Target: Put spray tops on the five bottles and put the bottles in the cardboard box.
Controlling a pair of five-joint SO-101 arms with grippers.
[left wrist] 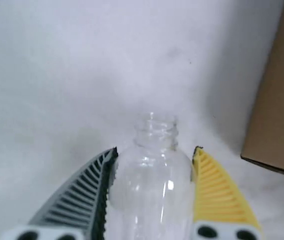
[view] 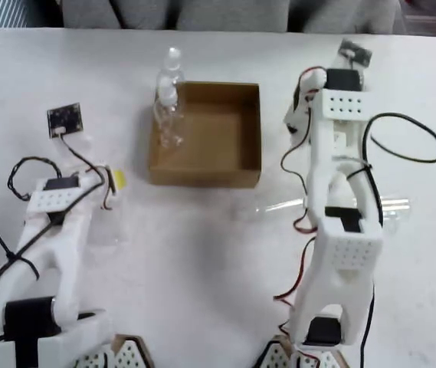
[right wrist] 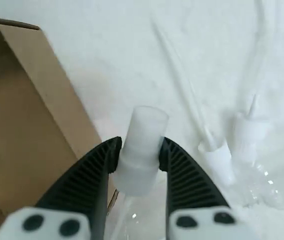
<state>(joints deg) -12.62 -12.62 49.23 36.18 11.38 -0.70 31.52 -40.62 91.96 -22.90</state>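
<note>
Left gripper (left wrist: 155,151) closed on uncapped bottle (left wrist: 151,187), near cardboard box (view: 202,175). Right gripper (right wrist: 140,145) clamped on spray top (right wrist: 142,125), beside box wall.

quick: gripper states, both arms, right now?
Left gripper: closed on a clear bottle with no top on it.
Right gripper: closed on a white spray top.
</note>
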